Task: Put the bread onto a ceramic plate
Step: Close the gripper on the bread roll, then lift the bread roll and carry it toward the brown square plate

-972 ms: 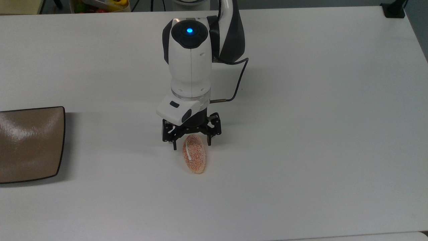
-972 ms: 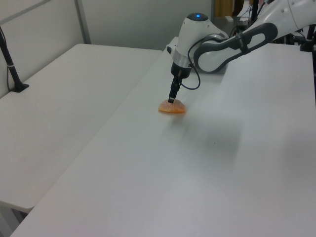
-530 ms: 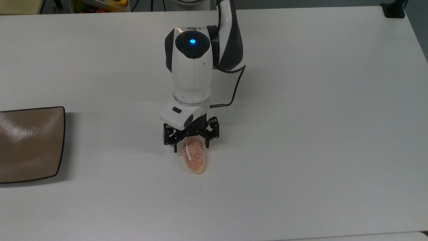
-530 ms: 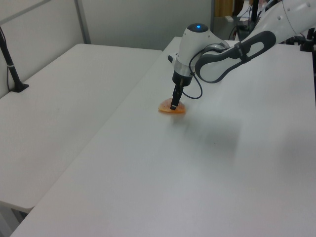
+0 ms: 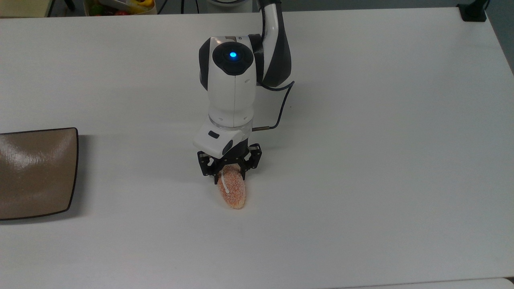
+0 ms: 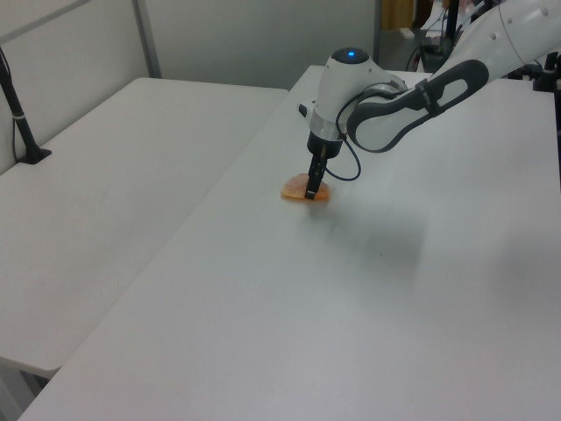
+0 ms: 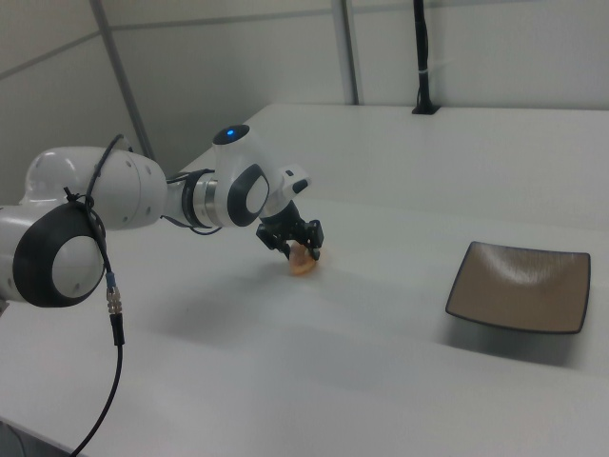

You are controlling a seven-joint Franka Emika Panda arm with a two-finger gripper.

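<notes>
The bread (image 5: 233, 192), a speckled orange-pink bun with a thin white streak, lies on the white table near the middle of the top view. My gripper (image 5: 227, 176) reaches down over its far end, and the black fingers press in against both sides of the bun. In the left view the gripper (image 6: 311, 188) stands upright on the bread (image 6: 295, 190). The right view shows the gripper (image 7: 303, 249) on the bread (image 7: 304, 264). The glossy brown ceramic plate (image 5: 36, 172) sits at the top view's left edge, well apart from the bun, and the ceramic plate (image 7: 521, 286) holds nothing.
The arm's black cable (image 5: 282, 105) loops beside the wrist. A black clamp base (image 5: 474, 12) sits at the table's far right corner, and a box of colourful items (image 5: 120, 6) lies beyond the far edge. A second white table (image 6: 105, 193) adjoins in the left view.
The gripper has come down and slightly forward over the bread's far end, and its fingers have narrowed onto the bun's sides. The bread and the plate have stayed in place.
</notes>
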